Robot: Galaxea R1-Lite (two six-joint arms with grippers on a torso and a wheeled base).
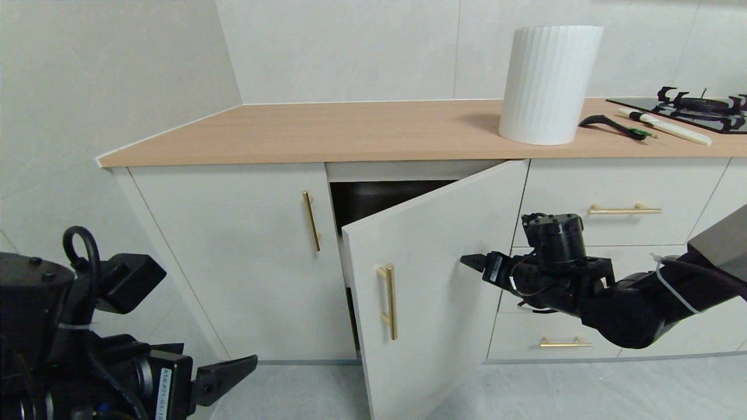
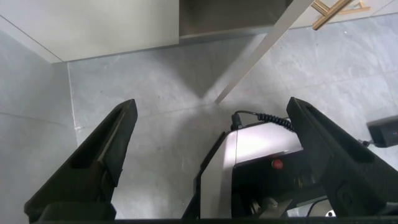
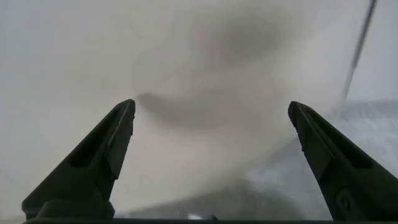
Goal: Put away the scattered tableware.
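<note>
1. Head view: the scattered tableware, a black utensil (image 1: 613, 125) and a cream-handled one (image 1: 668, 126), is lying on the wooden bench (image 1: 350, 131) right beside the white ribbed canister (image 1: 548, 84), along the front of the gas hob (image 1: 700, 108). Below, a cabinet door (image 1: 435, 245) is standing ajar. The right gripper (image 1: 474, 263) is hovering close to its face, well to the right of the gold handle (image 1: 389, 300). The left gripper (image 1: 233, 370) is hanging low on the left.
2. Left wrist view: the left gripper (image 2: 211, 102) is sitting spread wide with nothing in it, over grey floor tiles (image 2: 155, 124), the door's bottom corner (image 2: 260, 50) ahead.
3. Right wrist view: the right gripper (image 3: 211, 104) is also gaping wide and empty, facing the pale door (image 3: 186, 50) up close.
</note>
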